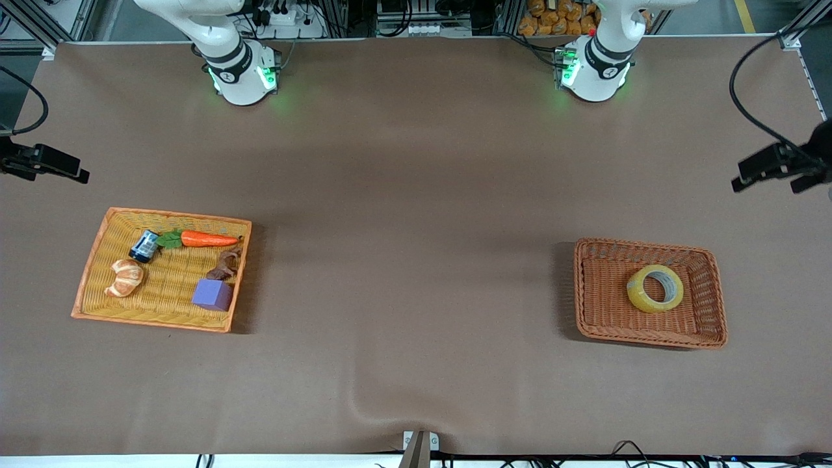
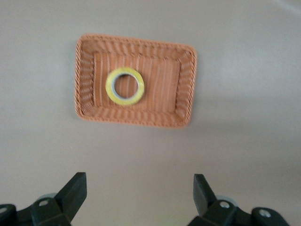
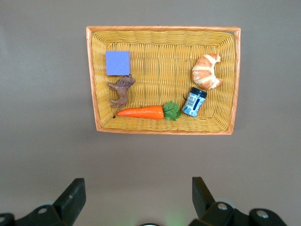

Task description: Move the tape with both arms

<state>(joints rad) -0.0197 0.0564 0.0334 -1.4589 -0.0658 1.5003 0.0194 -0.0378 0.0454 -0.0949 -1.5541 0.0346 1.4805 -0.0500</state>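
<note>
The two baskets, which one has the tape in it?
The darker reddish-brown basket toward the left arm's end holds the tape, alone. The yellow basket holds a carrot, croissant, purple cube and more.

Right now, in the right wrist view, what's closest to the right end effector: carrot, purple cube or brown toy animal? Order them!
From the right end effector, open over bare table:
1. Carrot, basket edge toward the bases.
2. Brown toy animal, beside the cube.
3. Purple cube, basket edge nearest the front camera.
Left end effector moves, open, over bare table.
</note>
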